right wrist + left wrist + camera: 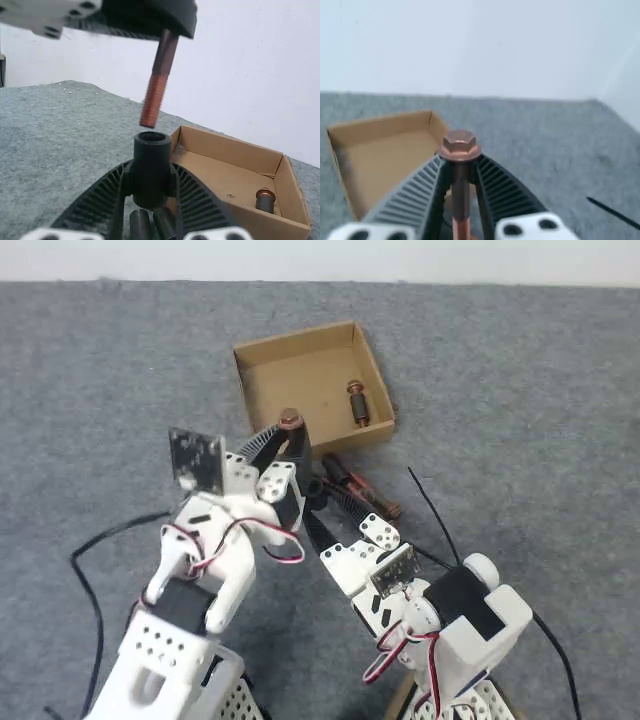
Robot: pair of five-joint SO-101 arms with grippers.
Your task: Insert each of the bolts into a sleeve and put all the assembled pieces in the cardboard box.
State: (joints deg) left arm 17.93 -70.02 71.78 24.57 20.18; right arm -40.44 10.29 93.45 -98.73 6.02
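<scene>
The left gripper (460, 167) clamps the bolt (157, 80) and the right gripper (150, 182) clamps the upright sleeve (151, 160), both above the grey surface (520, 390) beside the cardboard box (262, 348), so the tilted tip probably needs straightening and centring over the bore before lowering slowly.

My left gripper (460, 165) has ribbed black fingers (502, 187) on a copper-brown bolt (460, 145); my right gripper (150, 175), same black ribbing, holds a matte black sleeve (151, 162). Cardboard box (300, 345) is plain tan, with a copper-and-black assembled piece (357, 403) inside it. Carpet (520, 390) around the box is speckled grey; loose pieces (340, 472) just beside the box are black and copper.
</scene>
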